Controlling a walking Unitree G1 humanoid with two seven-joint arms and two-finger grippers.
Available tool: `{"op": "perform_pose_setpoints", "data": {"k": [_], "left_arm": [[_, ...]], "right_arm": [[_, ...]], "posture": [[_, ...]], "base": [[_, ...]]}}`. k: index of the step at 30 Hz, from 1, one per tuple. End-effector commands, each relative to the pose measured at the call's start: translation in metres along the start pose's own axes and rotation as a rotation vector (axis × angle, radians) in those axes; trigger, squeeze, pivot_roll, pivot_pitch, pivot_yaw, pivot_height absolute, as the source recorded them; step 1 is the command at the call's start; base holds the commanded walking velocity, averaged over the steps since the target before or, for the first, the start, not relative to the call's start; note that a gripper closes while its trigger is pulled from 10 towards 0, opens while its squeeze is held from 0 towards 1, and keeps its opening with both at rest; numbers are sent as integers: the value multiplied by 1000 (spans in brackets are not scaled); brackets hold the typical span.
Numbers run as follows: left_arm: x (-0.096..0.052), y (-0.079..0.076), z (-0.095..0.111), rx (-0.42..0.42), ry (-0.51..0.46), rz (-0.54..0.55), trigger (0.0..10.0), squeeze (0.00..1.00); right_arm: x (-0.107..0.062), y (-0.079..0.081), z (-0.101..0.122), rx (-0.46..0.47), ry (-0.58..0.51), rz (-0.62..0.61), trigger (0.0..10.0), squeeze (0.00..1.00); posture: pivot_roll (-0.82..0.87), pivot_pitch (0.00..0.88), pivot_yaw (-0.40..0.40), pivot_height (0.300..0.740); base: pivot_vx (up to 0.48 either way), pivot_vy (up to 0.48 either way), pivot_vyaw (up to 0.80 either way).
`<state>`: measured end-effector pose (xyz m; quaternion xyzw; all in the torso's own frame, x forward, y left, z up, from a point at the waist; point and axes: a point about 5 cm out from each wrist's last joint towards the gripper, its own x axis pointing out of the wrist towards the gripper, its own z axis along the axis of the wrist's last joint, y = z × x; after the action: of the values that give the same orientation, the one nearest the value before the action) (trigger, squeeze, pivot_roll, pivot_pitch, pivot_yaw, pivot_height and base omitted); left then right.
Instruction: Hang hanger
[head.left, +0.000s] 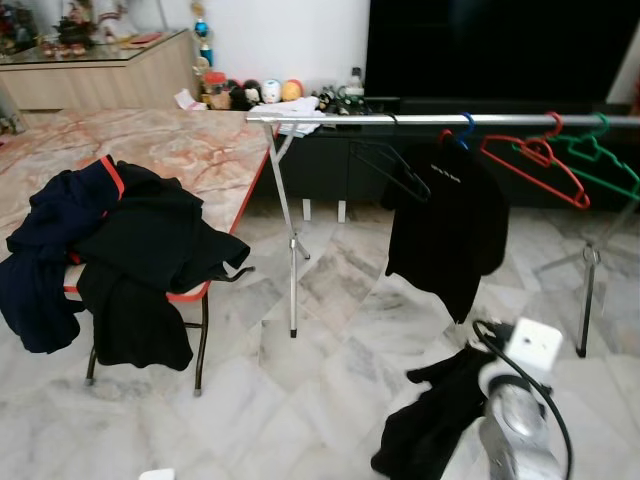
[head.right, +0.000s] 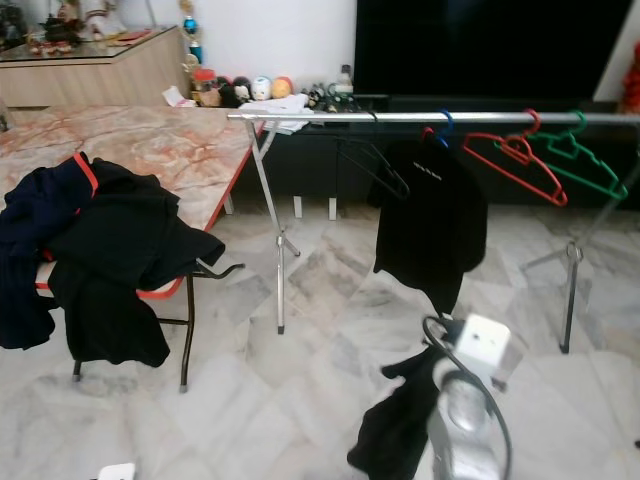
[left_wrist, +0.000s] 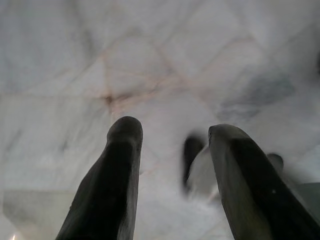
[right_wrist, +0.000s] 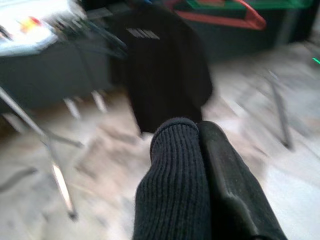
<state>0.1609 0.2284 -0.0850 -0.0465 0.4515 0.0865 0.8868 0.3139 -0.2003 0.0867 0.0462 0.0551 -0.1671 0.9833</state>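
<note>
Right gripper (right_wrist: 200, 150) perhaps under dark garment (right_wrist: 172, 200).

- A marble-patterned table top (head.left: 170, 150) in pink and beige with a red edge stands on the left.
- That table has thin dark metal legs and is heaped with a pile of black clothes (head.left: 140, 260) and a dark navy garment (head.left: 40, 260) that hangs over its side.
- A light wooden sideboard (head.left: 100, 75) with a glass top stands against the white back wall.
- A row of small round toy figures (head.left: 255, 92) lines the low dark shelf by the wall.
- A large black screen (head.left: 500, 45) fills the upper right.
- The floor (head.left: 300, 400) is pale grey-veined marble tile.
</note>
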Motion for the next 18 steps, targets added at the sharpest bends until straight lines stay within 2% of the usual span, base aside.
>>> {"op": "perform_pose_setpoints", "data": {"k": [1,18], "left_arm": [[-4,11,-13,-1,50,34,10000,0],[-6,23,-17,2,82,54,10000,0]], "right_arm": [[-1,9,4,9,-18,32,10000,0],[-1,10,4,11,-16,39,10000,0]], "posture": [[35,41,50,740],[36,30,48,740]], "base": [[382,0,0],[385,0,0]]}}
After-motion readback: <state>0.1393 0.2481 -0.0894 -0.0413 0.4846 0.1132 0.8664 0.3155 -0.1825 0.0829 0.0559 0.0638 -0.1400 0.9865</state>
